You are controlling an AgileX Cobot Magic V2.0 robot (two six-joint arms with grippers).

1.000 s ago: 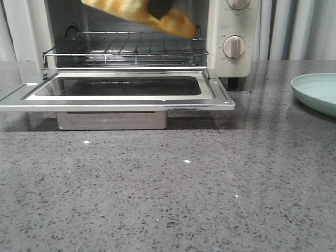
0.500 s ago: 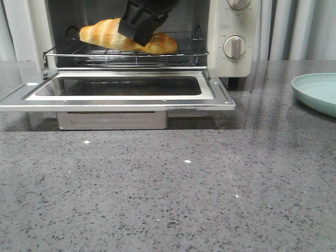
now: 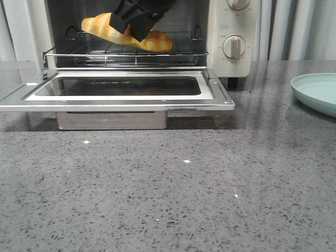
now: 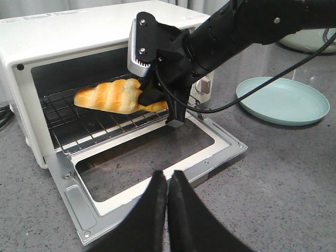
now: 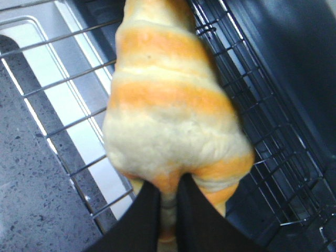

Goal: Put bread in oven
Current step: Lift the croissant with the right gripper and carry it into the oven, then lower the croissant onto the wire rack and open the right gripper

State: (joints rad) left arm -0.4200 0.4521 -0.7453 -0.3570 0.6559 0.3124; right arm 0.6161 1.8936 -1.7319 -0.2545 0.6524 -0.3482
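The bread (image 3: 97,25), golden-orange with pale stripes, hangs tilted inside the open oven (image 3: 223,58), just above the wire rack (image 3: 181,51). Its left end is raised and its right end is low, close to the rack. My right gripper (image 3: 134,23) is shut on the bread's middle; in the right wrist view the fingers pinch the bread (image 5: 168,110) at the right gripper (image 5: 168,191). The left wrist view shows the bread (image 4: 107,97) over the rack and my left gripper (image 4: 168,176) shut and empty, hovering in front of the lowered door (image 4: 226,144).
The oven door (image 3: 223,98) lies flat, open toward me, sticking out over the grey stone counter. A pale green plate (image 3: 317,92) sits at the right. Two knobs (image 3: 233,47) are on the oven's right panel. Curtains hang behind.
The bread came down from the top of the oven opening onto rack level, carried by the right gripper. Since half a second ago its left end has risen, so it now tilts.
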